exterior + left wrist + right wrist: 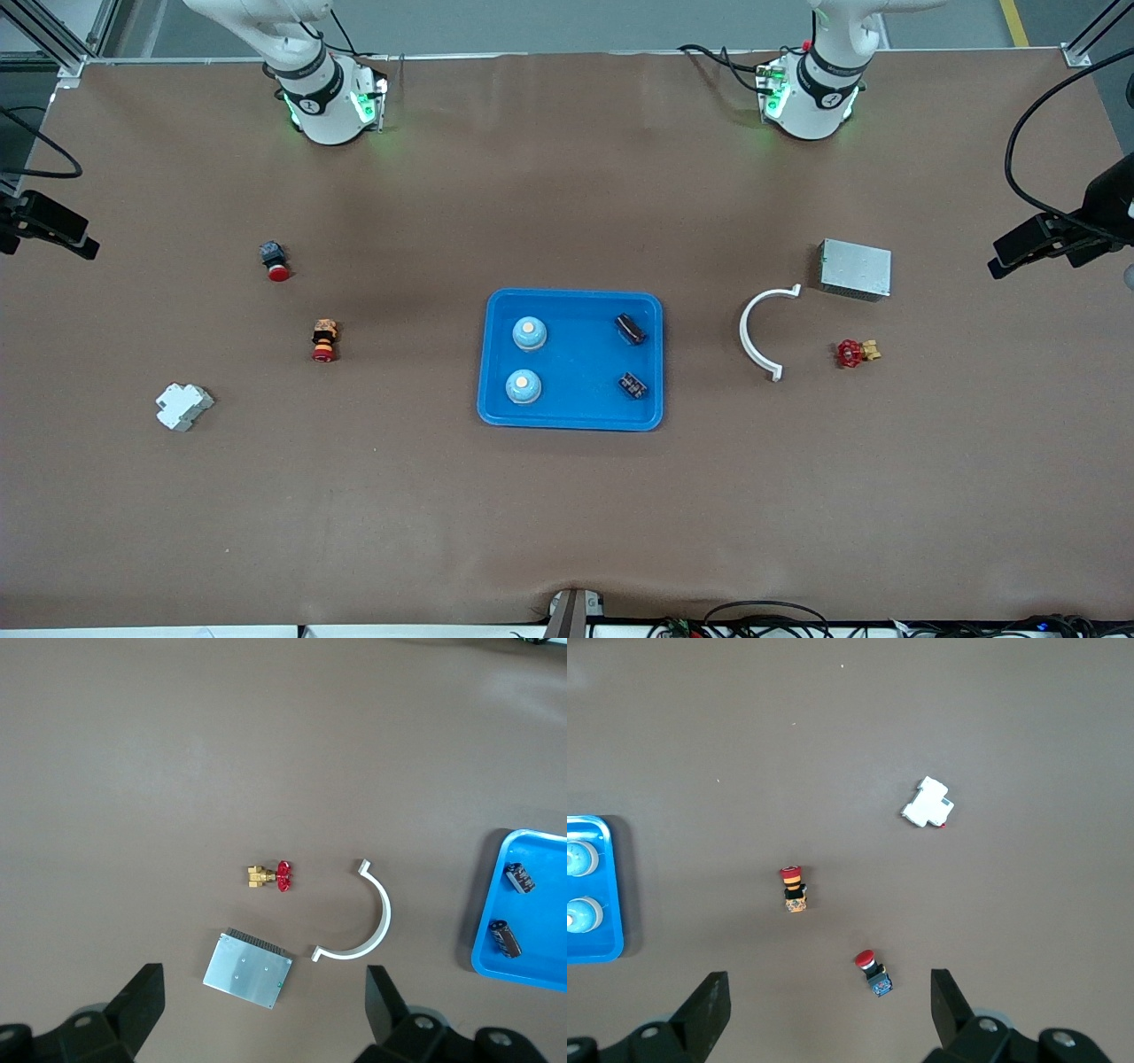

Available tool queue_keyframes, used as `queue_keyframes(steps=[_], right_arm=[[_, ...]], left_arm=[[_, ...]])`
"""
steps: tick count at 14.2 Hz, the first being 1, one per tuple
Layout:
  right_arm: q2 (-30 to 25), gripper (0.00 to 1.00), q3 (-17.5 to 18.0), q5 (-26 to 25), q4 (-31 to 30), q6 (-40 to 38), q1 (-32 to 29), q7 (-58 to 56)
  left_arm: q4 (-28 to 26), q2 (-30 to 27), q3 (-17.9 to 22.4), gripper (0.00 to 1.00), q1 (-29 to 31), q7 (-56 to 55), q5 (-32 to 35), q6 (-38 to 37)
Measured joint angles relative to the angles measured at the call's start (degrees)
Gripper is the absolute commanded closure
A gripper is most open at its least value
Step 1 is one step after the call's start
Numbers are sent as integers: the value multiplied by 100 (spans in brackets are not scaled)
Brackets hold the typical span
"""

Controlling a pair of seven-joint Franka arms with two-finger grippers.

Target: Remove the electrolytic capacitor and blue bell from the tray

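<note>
A blue tray (571, 424) lies mid-table. In it stand two pale blue bells (529, 332) (523, 386) on the side toward the right arm, and two dark capacitors (631, 329) (633, 385) lie on the side toward the left arm. The left wrist view shows the capacitors (520, 877) (507, 938). The right wrist view shows the bells (579, 858) (581, 914). My left gripper (264, 1014) hangs open and empty high over a metal box (247, 968). My right gripper (829, 1014) hangs open and empty high over a red push button (872, 971). Both grippers show in the front view.
Toward the left arm's end lie a white curved bracket (764, 332), the metal box (855, 269) and a red-handled valve (856, 353). Toward the right arm's end lie the red push button (275, 261), an orange-and-red button (324, 340) and a white block (183, 406).
</note>
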Motion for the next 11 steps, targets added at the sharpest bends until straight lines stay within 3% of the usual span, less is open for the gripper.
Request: queue_keyframes(steps=[11], right_arm=[[0,0,-36,69,10,21,-38,7]], left_arm=[[-5,5,0,0,0,-1,0,0]])
